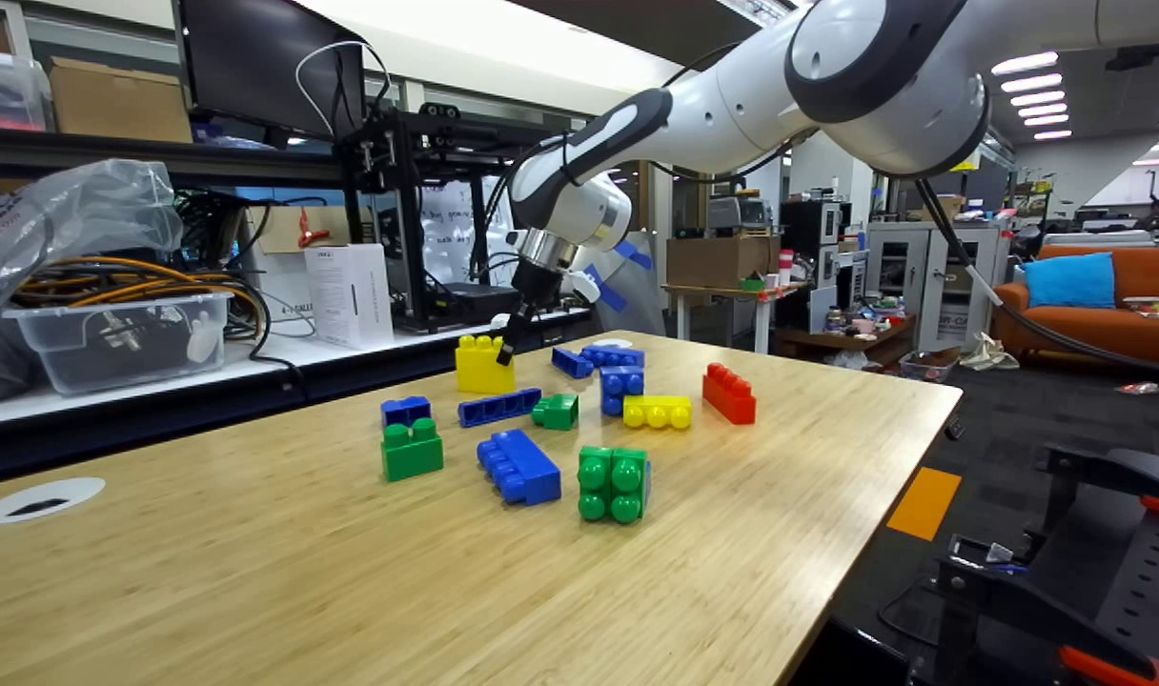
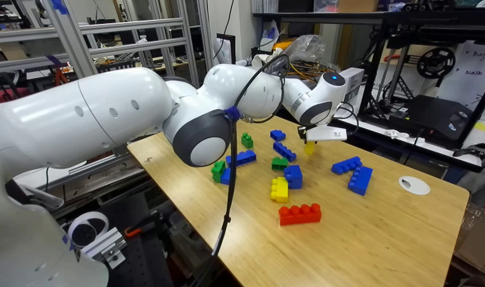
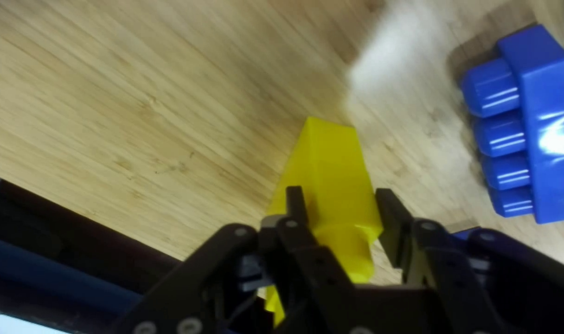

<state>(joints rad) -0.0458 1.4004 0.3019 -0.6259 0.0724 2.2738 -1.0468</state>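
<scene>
Inspecting from the room, I find the claw (image 3: 340,200) drawn narrow around a yellow block (image 1: 482,372), one finger apparently against each broad side. The block stands upright toward the far side of the table (image 1: 303,572) in an exterior view, just beyond a long blue block (image 1: 499,407). Likely light, stiff plastic; somewhat slick, hardly fragile. Recommended hold: squarely across the flat walls, below the rounded knobs.
</scene>
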